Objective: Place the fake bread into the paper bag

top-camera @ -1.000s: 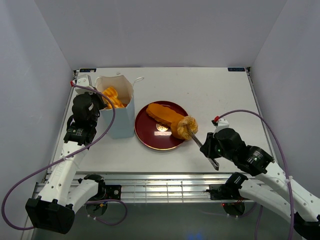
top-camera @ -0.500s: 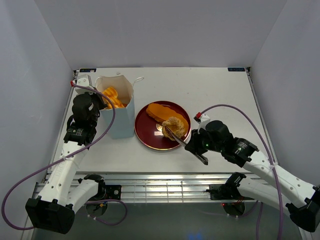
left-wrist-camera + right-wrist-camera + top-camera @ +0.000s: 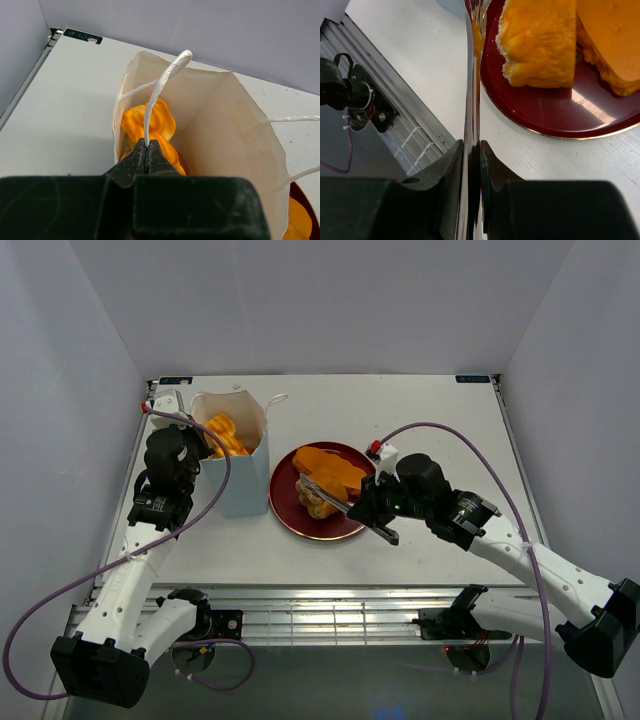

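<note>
A white table [image 3: 430, 420] is enclosed by plain pale walls, with the two arms rising from the bottom edge of the overhead view. At the upper left of that view the paper bag [image 3: 245, 475] is stood upright with its mouth open, and orange fake bread [image 3: 150, 122] is seen lying inside it towards the left side. One cord handle [image 3: 165, 75] of the bag is pinched between the pressed-together fingers of the left gripper [image 3: 147, 152], so the mouth is held open. Just to the right of the bag, in the middle of the frame, a dark red plate [image 3: 325, 528] is set, and two pieces are left on it: a long orange piece [image 3: 335, 468] and a round tan bun [image 3: 318, 500], touching each other. The right gripper [image 3: 472, 150] is closed on a thin metal utensil [image 3: 471, 75], whose tip is laid across the bun; whether the bun is speared, lifted or only touched cannot be told. The task is judged partly done: some bread is bagged, while the bun and the long piece have not yet been carried leftward and dropped in.
</note>
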You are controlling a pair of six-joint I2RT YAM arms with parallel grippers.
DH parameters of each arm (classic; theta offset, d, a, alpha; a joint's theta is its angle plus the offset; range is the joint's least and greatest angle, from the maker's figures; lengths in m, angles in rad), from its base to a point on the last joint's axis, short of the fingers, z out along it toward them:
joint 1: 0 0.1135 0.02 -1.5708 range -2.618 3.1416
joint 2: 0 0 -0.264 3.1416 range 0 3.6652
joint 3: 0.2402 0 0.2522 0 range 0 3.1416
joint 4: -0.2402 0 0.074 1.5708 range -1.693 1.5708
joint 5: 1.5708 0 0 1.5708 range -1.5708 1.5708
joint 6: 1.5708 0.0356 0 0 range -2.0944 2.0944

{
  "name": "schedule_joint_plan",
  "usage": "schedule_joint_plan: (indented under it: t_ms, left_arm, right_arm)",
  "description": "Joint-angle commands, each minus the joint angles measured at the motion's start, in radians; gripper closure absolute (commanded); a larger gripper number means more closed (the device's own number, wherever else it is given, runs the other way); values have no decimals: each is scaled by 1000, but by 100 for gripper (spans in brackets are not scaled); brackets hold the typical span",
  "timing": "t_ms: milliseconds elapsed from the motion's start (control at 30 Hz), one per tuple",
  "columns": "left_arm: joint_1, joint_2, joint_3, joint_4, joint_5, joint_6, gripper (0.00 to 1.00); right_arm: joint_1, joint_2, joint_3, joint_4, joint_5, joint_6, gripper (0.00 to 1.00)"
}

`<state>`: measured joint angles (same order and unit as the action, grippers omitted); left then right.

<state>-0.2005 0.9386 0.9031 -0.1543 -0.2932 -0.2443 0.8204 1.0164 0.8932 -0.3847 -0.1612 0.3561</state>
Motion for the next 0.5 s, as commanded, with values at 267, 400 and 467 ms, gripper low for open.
schedule_joint_plan:
  t_ms: [267, 400, 467]
  left_arm:
    - [-8, -6, 17, 2, -6, 4, 100]
    - [-8, -11, 14, 2, -14, 4, 100]
    - [-10, -11, 14, 2, -18, 5, 100]
  right_arm:
    - [6, -133, 61, 63, 63, -17, 92]
    - [6, -176, 3, 75, 318, -5, 92]
    - [-1, -182, -33, 78, 391, -2, 92]
